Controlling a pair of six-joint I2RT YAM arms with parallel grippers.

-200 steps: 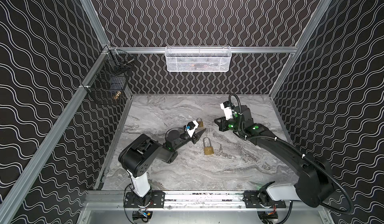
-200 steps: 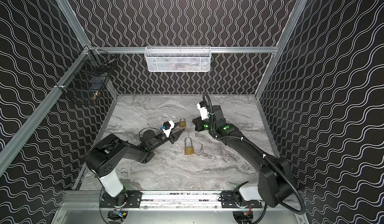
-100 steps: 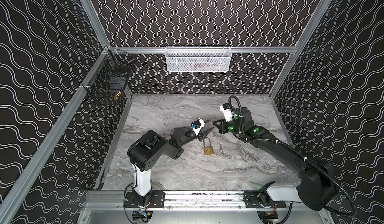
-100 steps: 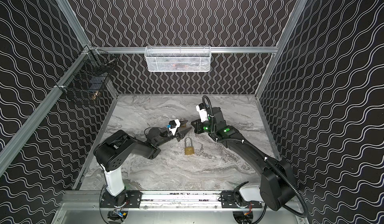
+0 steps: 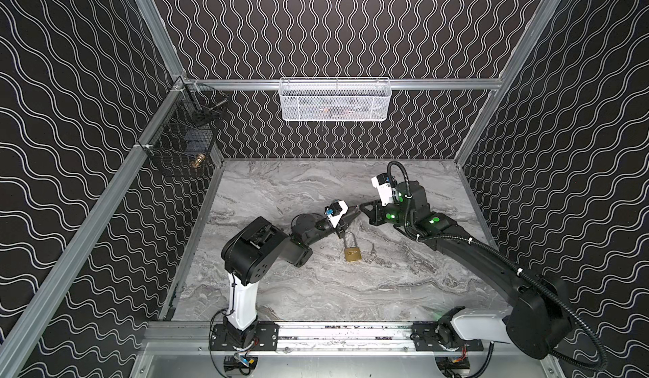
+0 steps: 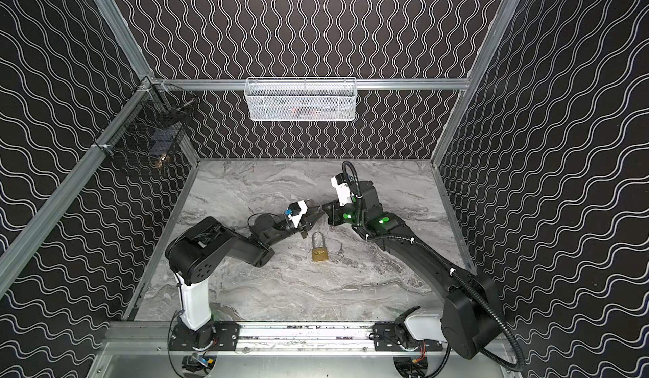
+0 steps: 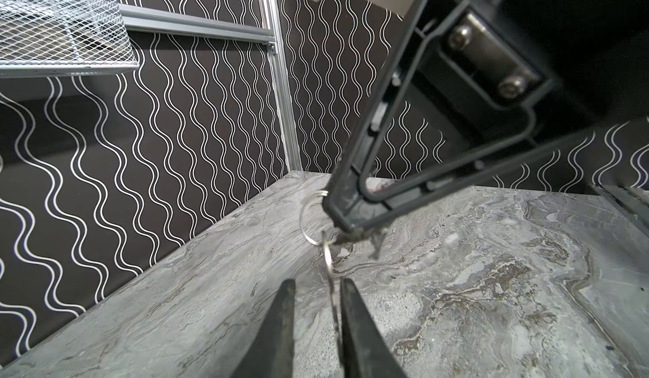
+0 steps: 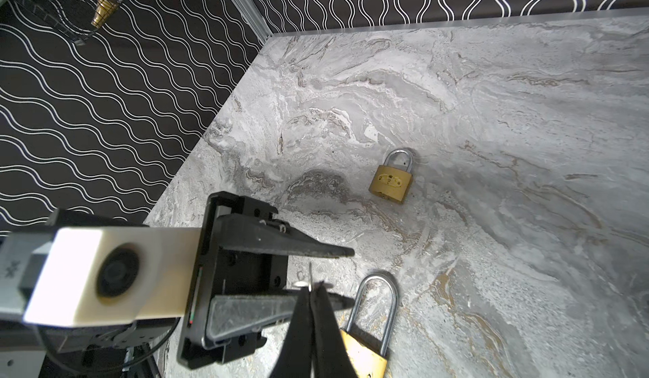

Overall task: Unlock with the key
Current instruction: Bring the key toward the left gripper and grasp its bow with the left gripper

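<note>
Claws meet tip to tip over the table [image 5: 316, 288] in both top views, left gripper [image 5: 355, 213] facing right gripper [image 5: 363, 207], with the padlock [image 5: 352, 251] flat just in front, shackle toward them. Left wrist view: key [image 7: 333, 288] runs edge-on from the right claw's pinched tip, lengthwise between the left fingers [image 7: 354, 323], which stand narrow yet unclamped — it lies by one, clear of the other. Right wrist view: right fingers [image 8: 295, 341] press together on the key's ring end — padlock just beside, small padlock [image 8: 390, 179] farther off.
</note>
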